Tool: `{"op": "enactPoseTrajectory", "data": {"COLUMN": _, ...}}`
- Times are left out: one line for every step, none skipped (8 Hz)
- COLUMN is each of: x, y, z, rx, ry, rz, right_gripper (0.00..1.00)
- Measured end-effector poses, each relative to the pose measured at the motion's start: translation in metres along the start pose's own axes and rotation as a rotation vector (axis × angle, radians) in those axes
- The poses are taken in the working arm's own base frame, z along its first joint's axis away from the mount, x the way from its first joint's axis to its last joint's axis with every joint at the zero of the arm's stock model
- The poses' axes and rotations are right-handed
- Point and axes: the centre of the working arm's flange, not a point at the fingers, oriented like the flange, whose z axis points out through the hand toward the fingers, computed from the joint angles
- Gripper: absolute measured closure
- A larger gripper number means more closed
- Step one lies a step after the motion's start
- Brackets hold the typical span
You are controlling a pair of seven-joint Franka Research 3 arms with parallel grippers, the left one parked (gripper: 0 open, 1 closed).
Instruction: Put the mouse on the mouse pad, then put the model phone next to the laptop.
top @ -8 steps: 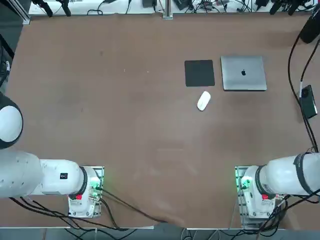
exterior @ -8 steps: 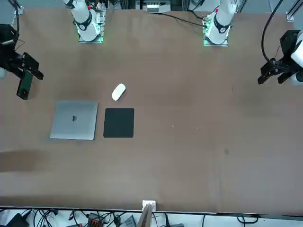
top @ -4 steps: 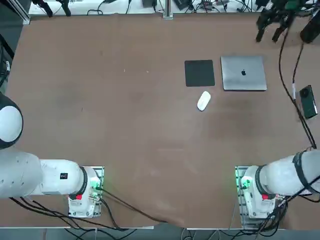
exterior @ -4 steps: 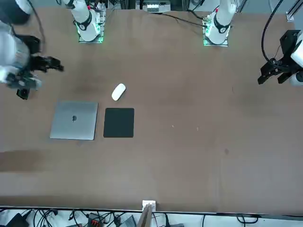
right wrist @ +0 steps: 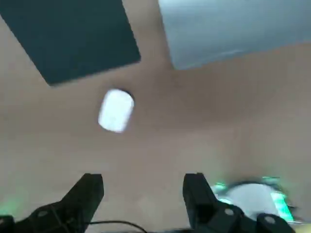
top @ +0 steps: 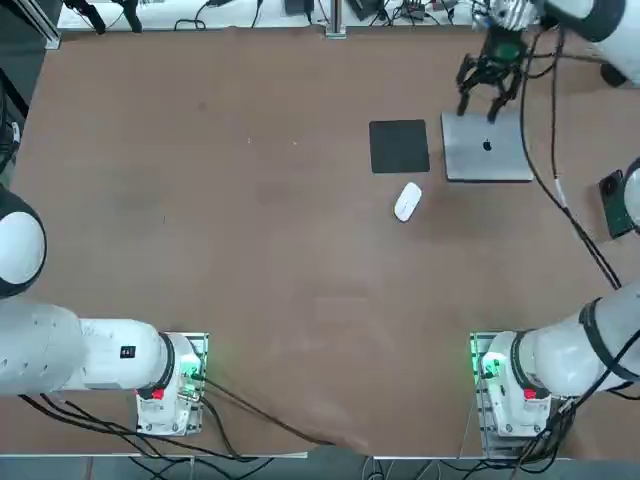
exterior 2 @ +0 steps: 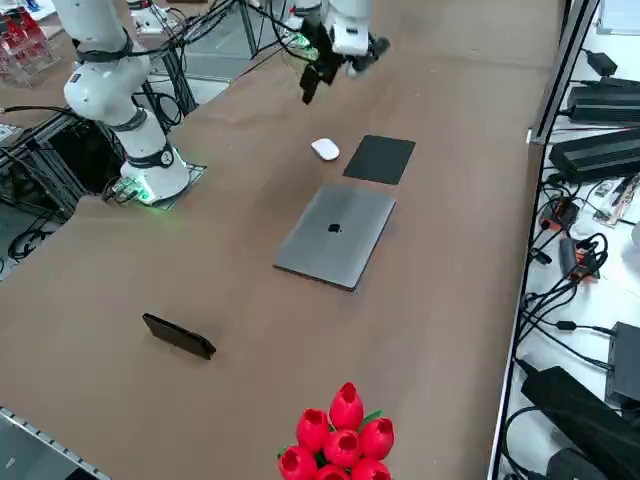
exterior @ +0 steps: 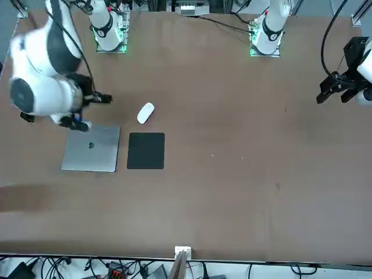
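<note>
The right gripper [top: 488, 93] had swung in from the table's far right corner and hung, fingers spread and empty, above the laptop's [top: 487, 146] far edge. The mouse [top: 407, 201] lay on bare table just short of the pad [top: 399, 146], which sat beside the laptop. The phone [top: 618, 203] lay at the table's right edge [top: 632, 250].

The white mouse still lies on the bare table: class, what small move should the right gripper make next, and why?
Probably swing toward the mouse and descend over it. The right gripper, open and empty, hangs above the laptop, while the mouse lies off the mouse pad, so the first step is not yet done.
</note>
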Motion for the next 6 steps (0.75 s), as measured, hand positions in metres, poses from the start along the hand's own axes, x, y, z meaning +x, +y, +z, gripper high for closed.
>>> {"op": "enactPoseTrajectory", "data": {"x": 0.001, "y": -0.018, "z": 0.028, "rx": 0.034, "ry": 0.039, "rz": 0.108, "right_gripper": 0.0}}
{"op": "enactPoseTrajectory", "data": {"x": -0.002, "y": -0.033, "z": 0.059, "rx": 0.052, "ry": 0.081, "rz": 0.184, "right_gripper": 0.0}}
{"op": "enactPoseTrajectory", "data": {"x": -0.008, "y": -0.046, "z": 0.09, "rx": 0.066, "ry": 0.127, "rz": 0.222, "right_gripper": 0.0}}
{"op": "enactPoseTrajectory", "data": {"x": -0.014, "y": -0.053, "z": 0.119, "rx": 0.084, "ry": 0.176, "rz": 0.247, "right_gripper": 0.0}}
{"op": "enactPoseTrajectory", "data": {"x": -0.02, "y": -0.057, "z": 0.147, "rx": 0.104, "ry": 0.225, "rz": 0.27, "right_gripper": 0.0}}
{"op": "enactPoseTrajectory", "data": {"x": -0.026, "y": -0.057, "z": 0.17, "rx": 0.121, "ry": 0.263, "rz": 0.304, "right_gripper": 0.0}}
